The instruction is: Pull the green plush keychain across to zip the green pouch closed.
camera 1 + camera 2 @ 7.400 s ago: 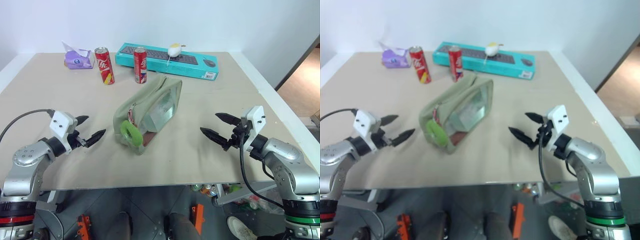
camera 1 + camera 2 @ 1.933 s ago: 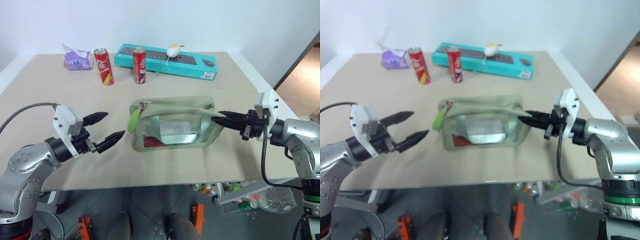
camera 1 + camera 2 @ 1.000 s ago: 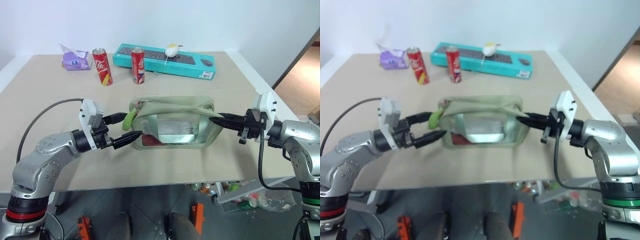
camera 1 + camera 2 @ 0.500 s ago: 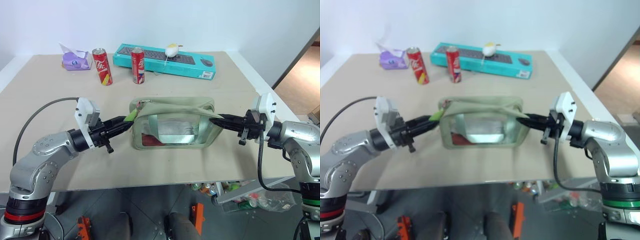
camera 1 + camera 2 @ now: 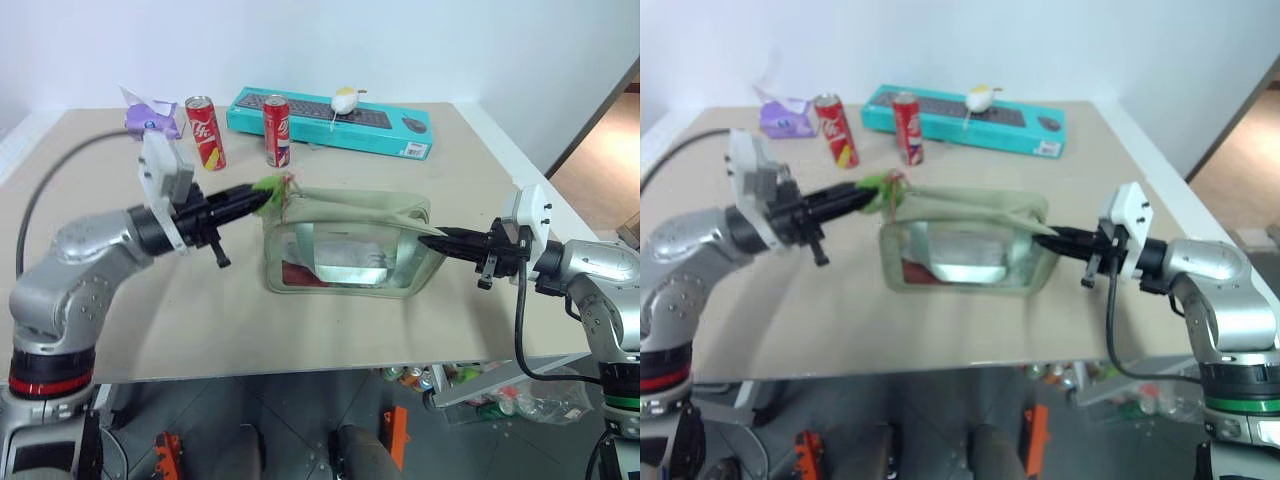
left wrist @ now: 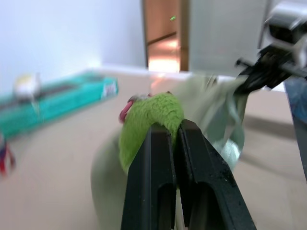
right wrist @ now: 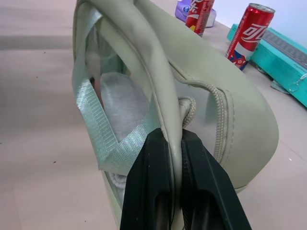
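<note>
Head views, pouch: the green pouch [image 5: 345, 245] stands on the table [image 5: 300, 320] with its long axis running across, from the robot's left to its right, clear window toward the camera
Head views, left arm: the left gripper [image 5: 262, 196] is pinched on the green plush keychain [image 5: 270, 188] at the pouch's left top corner (that corner looks lifted a little)
Head views, right arm: the right gripper [image 5: 428, 240] is pressed shut on the pouch's right end, level with the zip line
Head views, background: two red cans [image 5: 207, 131] and a teal keyboard box [image 5: 330, 120] sit well behind the pouch
Left wrist view: both black fingers [image 6: 154, 158] squeeze the fuzzy keychain [image 6: 148, 115] between them; the pouch [image 6: 216, 120] stretches away beyond it toward the right gripper [image 6: 249, 79]
Right wrist view: fingers [image 7: 148, 191] clamp a fold of fabric at the pouch [image 7: 220, 120] end, beside the strap [image 7: 98, 124] and the zipper's tail [image 7: 218, 108]
Key relation: the keychain sits at the left end, in the left fingers, and the zip track runs rightward along the pouch top to the held end; so the pull goes from left to right, toward the right gripper, which looks placed to brace the pouch
</note>
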### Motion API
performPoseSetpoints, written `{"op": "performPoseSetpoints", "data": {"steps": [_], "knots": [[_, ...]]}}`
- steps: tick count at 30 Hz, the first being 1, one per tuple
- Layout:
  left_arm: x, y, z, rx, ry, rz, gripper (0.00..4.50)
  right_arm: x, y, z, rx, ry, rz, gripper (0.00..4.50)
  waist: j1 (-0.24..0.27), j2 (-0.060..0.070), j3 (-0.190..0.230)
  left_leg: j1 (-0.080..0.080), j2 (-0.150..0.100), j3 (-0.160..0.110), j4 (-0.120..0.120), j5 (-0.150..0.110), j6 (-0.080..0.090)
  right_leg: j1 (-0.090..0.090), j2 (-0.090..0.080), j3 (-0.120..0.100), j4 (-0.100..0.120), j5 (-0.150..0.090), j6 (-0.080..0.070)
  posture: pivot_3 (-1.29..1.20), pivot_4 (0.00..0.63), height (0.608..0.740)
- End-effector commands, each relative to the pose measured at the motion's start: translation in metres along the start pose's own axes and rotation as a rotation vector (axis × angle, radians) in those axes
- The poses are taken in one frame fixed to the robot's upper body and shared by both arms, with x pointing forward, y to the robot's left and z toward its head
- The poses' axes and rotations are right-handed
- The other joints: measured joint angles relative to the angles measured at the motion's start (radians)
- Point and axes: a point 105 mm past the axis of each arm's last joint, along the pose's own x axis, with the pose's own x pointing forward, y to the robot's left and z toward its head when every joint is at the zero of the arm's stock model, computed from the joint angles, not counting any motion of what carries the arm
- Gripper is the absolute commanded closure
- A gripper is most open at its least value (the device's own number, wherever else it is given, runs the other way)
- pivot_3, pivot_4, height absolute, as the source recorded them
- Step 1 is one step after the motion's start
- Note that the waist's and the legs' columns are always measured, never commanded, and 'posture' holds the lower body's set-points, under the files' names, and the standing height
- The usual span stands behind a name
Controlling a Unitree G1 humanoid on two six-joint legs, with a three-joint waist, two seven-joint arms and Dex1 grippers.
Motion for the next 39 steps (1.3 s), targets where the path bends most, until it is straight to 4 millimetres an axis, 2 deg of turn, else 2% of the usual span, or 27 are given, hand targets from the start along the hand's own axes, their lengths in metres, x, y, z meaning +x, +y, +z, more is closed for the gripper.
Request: {"op": "performPoseSetpoints", "data": {"steps": [1,10,15,17,23,27,35,39], "knots": [[0.012,-0.005,0.008,0.056,-0.013,-0.081,4.47,-0.003,-0.004,0.01,-0.041,-0.011,-0.004,4.5,0.0,0.0,0.0,0.0,0.0,0.0,0.0,0.0,0.0,0.0,0.0,0.0,0.0,0.0,0.0,0.0,0.15,0.74],[0.048,-0.008,-0.003,0.098,-0.013,-0.22,4.47,-0.004,-0.004,0.011,-0.047,-0.007,-0.008,4.5,0.0,0.0,0.0,0.0,0.0,0.0,0.0,0.0,0.0,0.0,0.0,0.0,0.0,0.0,0.0,0.0,0.15,0.74],[0.058,-0.013,-0.013,0.095,0.02,-0.278,4.47,-0.008,-0.003,0.01,-0.05,0.002,-0.019,4.5,0.0,0.0,0.0,0.0,0.0,0.0,0.0,0.0,0.0,0.0,0.0,0.0,0.0,0.0,0.0,0.0,0.15,0.74],[0.058,-0.014,-0.017,0.038,0.038,-0.304,4.47,-0.011,-0.003,0.011,-0.047,0.004,-0.025,4.5,0.0,0.0,0.0,0.0,0.0,0.0,0.0,0.0,0.0,0.0,0.0,0.0,0.0,0.0,0.0,0.0,0.15,0.74],[0.054,-0.006,-0.017,0.075,0.067,-0.293,2.46,-0.011,-0.002,0.011,-0.047,0.006,-0.029,4.5,0.001,0.0,0.0,-0.001,0.0,0.0,0.0,0.0,0.0,0.0,0.0,0.0,0.0,0.0,0.001,0.0,0.15,0.74],[0.042,-0.004,-0.011,0.124,0.108,-0.315,1.09,-0.009,-0.004,0.012,-0.048,0.004,-0.025,4.5,0.0,0.0,0.0,-0.001,0.0,0.0,0.0,0.0,0.0,0.0,0.0,0.0,0.0,0.0,0.001,0.0,0.15,0.74],[0.005,-0.004,-0.005,0.119,0.215,-0.306,1.09,-0.005,-0.004,0.012,-0.049,-0.002,-0.007,4.5,-0.001,0.0,0.0,-0.001,0.0,0.0,0.0,0.0,0.0,-0.001,0.0,0.0,0.0,-0.001,0.001,0.0,0.15,0.74],[-0.015,0.002,-0.01,0.078,0.24,-0.194,1.09,-0.004,-0.006,0.012,-0.05,-0.004,-0.003,4.5,-0.001,0.0,0.0,-0.001,0.0,0.0,0.0,0.0,0.0,-0.001,0.0,0.0,0.0,-0.001,0.001,0.0,0.15,0.74]]}}
